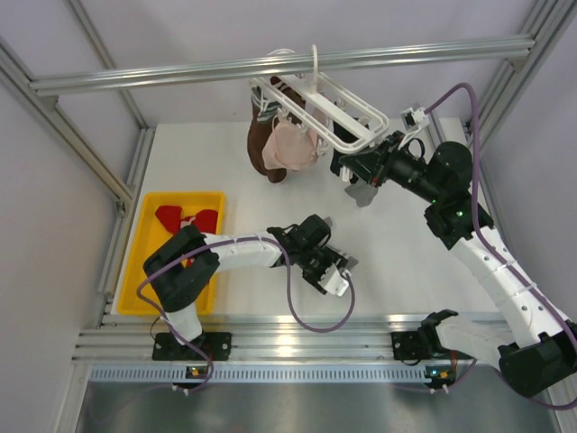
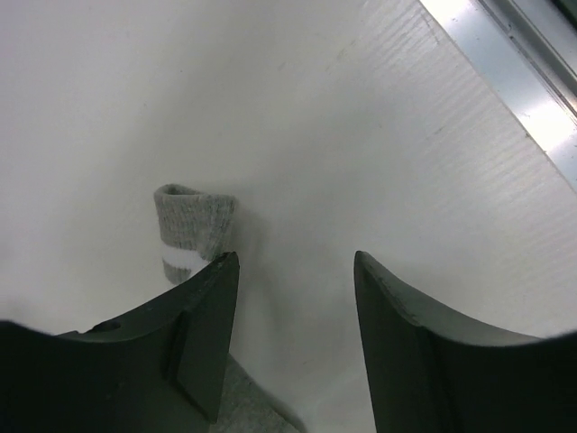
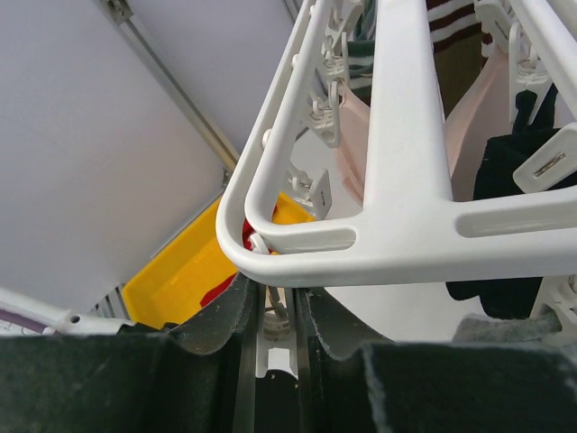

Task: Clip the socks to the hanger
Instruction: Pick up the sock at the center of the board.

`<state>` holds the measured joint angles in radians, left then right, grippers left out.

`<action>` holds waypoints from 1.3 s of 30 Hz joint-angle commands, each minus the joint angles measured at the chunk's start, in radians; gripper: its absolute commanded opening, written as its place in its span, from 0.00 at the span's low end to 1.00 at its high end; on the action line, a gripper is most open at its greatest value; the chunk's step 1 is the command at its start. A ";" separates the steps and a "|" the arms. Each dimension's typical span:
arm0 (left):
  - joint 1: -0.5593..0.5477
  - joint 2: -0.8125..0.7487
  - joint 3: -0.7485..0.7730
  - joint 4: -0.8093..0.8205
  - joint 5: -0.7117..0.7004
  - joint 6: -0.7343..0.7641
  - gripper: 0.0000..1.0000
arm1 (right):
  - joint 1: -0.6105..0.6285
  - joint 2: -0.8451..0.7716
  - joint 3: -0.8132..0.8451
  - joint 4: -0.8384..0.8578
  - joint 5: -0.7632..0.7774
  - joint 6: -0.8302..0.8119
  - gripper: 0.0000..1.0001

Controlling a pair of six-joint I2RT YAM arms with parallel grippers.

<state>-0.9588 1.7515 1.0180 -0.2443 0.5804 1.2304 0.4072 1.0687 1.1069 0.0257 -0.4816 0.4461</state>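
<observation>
- One grey sock with a white band lay on the white table, its rounded end at about 10 o'clock from the left gripper. One finger covered its lower stretch.
- More grey knit peeked out at 6 o'clock under that finger; whether it belonged to the same sock could not be told.
- The left gripper's jaws stood wide apart, with bare table between them and nothing in their hold.
- Two or so red socks with white marks lay bunched in the yellow tray at 9 o'clock on the table. The left arm hid part of the tray, so their count was unsure.
- The hanger, a white plastic frame with small dangling pegs, hung at 12 o'clock from the aluminium crossbar, its near corner over the right gripper.
- The right gripper's jaws were drawn almost together on a white clip peg under that corner, and the frame hid the peg's top.
- A pale-pink sock and a dark-brown sock hung from the pegs. A black sock hung at 3 o'clock in the right wrist view, partly behind the frame.
- A flat grey scrap showed at 6 o'clock just below the right gripper in the top view, too small to tell whether it was a sock, or whether it hung or lay.
</observation>
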 commanded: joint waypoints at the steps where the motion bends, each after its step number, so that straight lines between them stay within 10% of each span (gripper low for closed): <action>1: -0.011 0.008 0.036 0.123 -0.001 0.014 0.58 | -0.010 -0.012 0.044 -0.001 0.017 -0.009 0.00; 11: -0.009 -0.161 -0.013 0.106 -0.007 -0.147 0.03 | -0.011 -0.007 0.039 0.008 0.011 -0.010 0.00; 13: -0.011 -0.182 -0.028 0.111 -0.020 -0.160 0.10 | -0.011 -0.007 0.039 0.010 0.009 -0.007 0.00; 15: -0.011 -0.179 -0.041 0.149 -0.046 -0.161 0.42 | -0.010 -0.007 0.038 0.014 0.011 -0.003 0.00; 22: -0.011 -0.016 0.031 0.169 -0.095 -0.091 0.60 | -0.010 -0.003 0.031 0.014 0.011 0.000 0.00; 30: -0.005 0.158 0.181 0.116 -0.120 -0.065 0.59 | -0.011 -0.001 0.041 -0.006 0.009 -0.015 0.00; 39: 0.002 0.152 0.235 -0.108 -0.034 -0.084 0.18 | -0.011 -0.010 0.041 -0.013 0.011 -0.033 0.00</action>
<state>-0.9611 1.9327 1.2240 -0.2531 0.4824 1.1507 0.4072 1.0695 1.1069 0.0067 -0.4728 0.4355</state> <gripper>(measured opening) 0.198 0.164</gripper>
